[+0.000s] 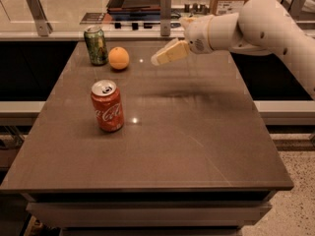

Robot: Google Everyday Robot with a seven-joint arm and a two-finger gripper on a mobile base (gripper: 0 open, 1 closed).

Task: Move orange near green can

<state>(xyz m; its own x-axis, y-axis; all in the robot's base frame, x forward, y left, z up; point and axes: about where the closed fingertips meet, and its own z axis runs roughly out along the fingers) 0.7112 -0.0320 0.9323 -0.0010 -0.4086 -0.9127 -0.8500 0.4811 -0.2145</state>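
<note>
The orange [118, 58] is sitting on the table [197, 132], just beside the green can [96, 45]. The tool [158, 58] is hanging in the air near the orange, not touching it. It is wide open, not clenched.

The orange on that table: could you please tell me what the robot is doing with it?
The orange rests on the table right beside the green can, at the far left. The robot's gripper hangs in the air, right of the orange in view, not touching it. A red Coca-Cola can stands alone nearer the front.
</note>
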